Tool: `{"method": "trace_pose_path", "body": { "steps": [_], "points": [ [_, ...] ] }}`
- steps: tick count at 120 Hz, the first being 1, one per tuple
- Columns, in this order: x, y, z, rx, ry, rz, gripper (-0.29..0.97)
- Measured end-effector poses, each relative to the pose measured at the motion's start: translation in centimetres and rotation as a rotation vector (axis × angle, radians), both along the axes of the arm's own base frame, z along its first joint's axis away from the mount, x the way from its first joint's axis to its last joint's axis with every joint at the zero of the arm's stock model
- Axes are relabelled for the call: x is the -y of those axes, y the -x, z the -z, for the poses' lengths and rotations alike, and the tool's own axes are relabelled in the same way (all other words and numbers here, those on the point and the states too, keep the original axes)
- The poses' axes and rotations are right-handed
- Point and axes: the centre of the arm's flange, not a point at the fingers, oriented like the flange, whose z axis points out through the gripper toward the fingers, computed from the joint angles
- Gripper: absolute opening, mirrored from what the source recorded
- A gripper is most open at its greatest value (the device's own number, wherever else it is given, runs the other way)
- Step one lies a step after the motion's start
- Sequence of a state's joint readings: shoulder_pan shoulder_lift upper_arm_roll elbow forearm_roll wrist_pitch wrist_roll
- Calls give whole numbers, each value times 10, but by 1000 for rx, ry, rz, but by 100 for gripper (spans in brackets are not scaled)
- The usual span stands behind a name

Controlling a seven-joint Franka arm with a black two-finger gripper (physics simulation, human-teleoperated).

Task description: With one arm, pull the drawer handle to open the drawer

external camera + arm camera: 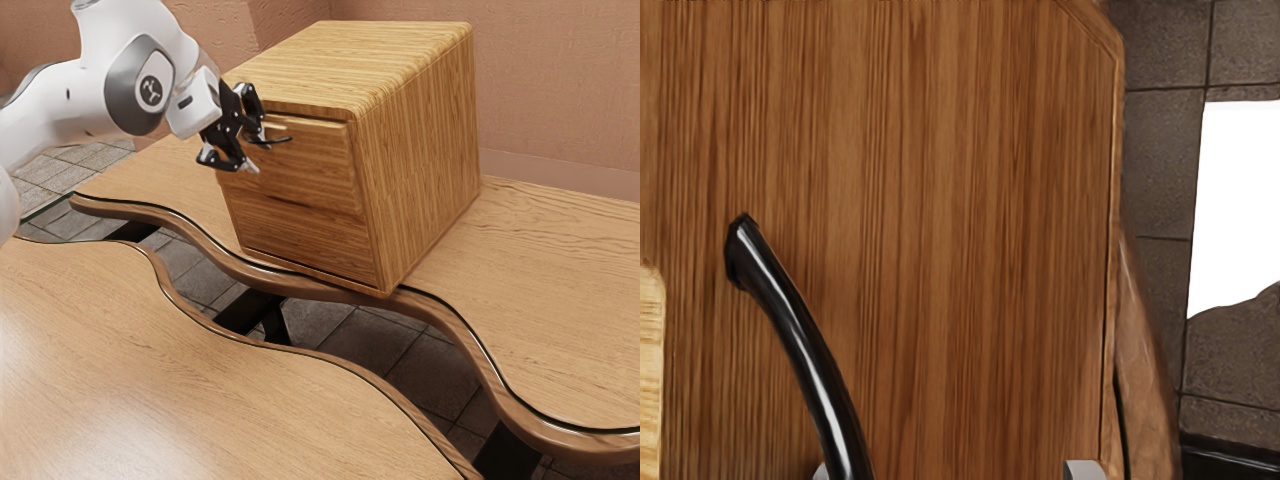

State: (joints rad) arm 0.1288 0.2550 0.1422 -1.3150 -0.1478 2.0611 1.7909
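The white arm (130, 85) comes in from the exterior view's left and puts its black gripper (238, 130) at the front of a wooden cabinet (420, 130). The cabinet stands on a wavy-edged table (560, 290), with a second table (120, 380) nearer the camera and a gap of grey floor tiles (340, 340) between them.

The gripper sits at the upper drawer (310, 160), right over its dark handle (272, 137). From this side the two fingers look spread, one above the bar and one below. The drawer front seems to stand slightly proud of the lower front, though the gap is too thin to be sure.

The wrist view adds the close detail. The handle (790, 340) is a glossy black curved bar rising off the grained drawer face (940, 250). Two grey fingertips (1083, 468) peek in at the edge, well apart. The bar runs down just beside one of them and far from the other. So the hand is released, not clenched on the bar. Past the drawer's edge this view also shows the tiles (1160, 120)
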Motion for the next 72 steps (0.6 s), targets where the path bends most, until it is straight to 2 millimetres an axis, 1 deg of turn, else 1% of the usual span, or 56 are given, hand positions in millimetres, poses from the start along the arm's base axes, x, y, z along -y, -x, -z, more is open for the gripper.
{"method": "trace_pose_path", "body": {
  "steps": [20,30,37,42,56,62,67,72],
  "points": [
    [2,3,0,-2,6,1,12],
    [2,9,3,-9,12,0,11],
    [2,13,3,-11,14,-1,1],
    [2,15,2,-10,15,-1,-2],
    [2,23,1,-14,19,-2,-4],
    [2,24,2,-15,19,-2,-14],
    [2,26,1,-13,19,-2,-11],
    [2,28,0,-15,19,-1,-4]
  ]
}}
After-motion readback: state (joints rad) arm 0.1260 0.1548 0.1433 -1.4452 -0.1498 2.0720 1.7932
